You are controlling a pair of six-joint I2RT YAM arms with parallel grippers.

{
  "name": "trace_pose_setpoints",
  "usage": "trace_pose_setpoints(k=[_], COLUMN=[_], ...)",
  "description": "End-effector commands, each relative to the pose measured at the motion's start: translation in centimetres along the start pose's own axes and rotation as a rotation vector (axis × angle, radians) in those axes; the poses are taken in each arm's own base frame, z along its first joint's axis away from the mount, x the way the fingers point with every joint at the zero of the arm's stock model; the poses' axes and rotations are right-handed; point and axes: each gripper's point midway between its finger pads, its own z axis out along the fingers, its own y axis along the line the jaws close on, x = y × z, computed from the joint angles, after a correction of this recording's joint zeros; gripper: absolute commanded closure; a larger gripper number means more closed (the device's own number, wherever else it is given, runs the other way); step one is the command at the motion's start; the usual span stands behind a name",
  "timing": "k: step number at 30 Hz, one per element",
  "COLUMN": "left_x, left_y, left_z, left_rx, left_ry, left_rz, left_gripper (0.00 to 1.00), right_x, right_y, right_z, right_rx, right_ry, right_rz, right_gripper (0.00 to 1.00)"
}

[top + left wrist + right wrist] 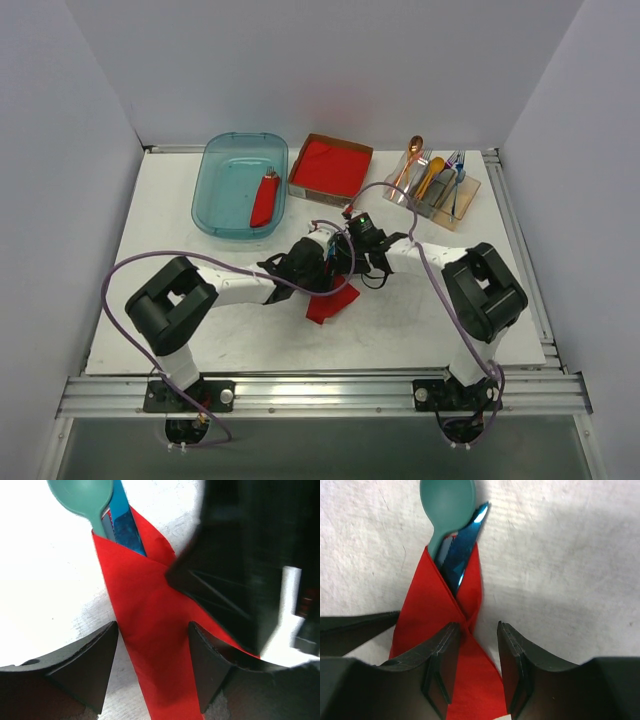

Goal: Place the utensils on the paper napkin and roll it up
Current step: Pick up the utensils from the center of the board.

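Red napkin point(445, 610) is lying on the table point(560, 555), wrapped around the teal spoon point(447, 502) and blue piece point(462, 555). The left gripper point(152, 630) is straddling it wide and the right gripper point(477, 630) narrowly, neither pinching. Finishing well is probably requiring one pinning the overlap while the other tucks.

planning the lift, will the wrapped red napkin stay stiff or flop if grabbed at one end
Likely floppy: the paper napkin is thin and creased. Its flaps only overlap, so it may unwrap. The teal spoon and blue piece poke out and could slide free.
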Motion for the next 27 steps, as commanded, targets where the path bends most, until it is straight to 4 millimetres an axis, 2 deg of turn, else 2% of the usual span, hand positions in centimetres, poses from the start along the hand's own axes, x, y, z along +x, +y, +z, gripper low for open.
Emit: trace_pose_setpoints(k=[1, 4, 5, 9, 17, 23, 26, 27], left_x=[7.7, 8.0, 7.2, 7.0, 7.4, 7.6, 7.6, 7.7], left_y=[2.9, 2.9, 2.6, 2.3, 1.4, 1.0, 0.8, 0.7], left_z=[-0.3, -0.5, -0.2, -0.4, -0.8, -0.8, -0.8, -0.8], left_rx=[-0.079, -0.071, -0.056, -0.039, -0.005, 0.000, 0.000, 0.000], left_ry=[0.241, 0.243, 0.210, 0.197, 0.195, 0.204, 0.207, 0.208], left_rz=[0.002, 0.011, 0.008, 0.014, 0.041, 0.053, 0.060, 0.063], left_gripper=[0.32, 0.32, 0.32, 0.32, 0.34, 0.35, 0.35, 0.35], right_x=[3.0, 2.4, 2.3, 2.1, 1.6, 1.9, 1.5, 2.0], right_y=[-1.3, -0.3, -0.2, 0.2, 0.3, 0.1, 0.5, 0.1], right_z=[-1.6, -1.9, -1.9, -2.1, -2.5, -1.7, -1.4, -1.5], right_rx=[-0.001, -0.054, -0.065, -0.085, -0.087, -0.035, -0.024, 0.001], right_ry=[0.101, 0.075, 0.069, 0.059, 0.044, 0.069, 0.059, 0.080], right_rz=[0.044, 0.038, 0.037, 0.032, 0.024, -0.012, -0.022, -0.024], right_gripper=[0.63, 0.63, 0.63, 0.62, 0.60, 0.59, 0.59, 0.60])
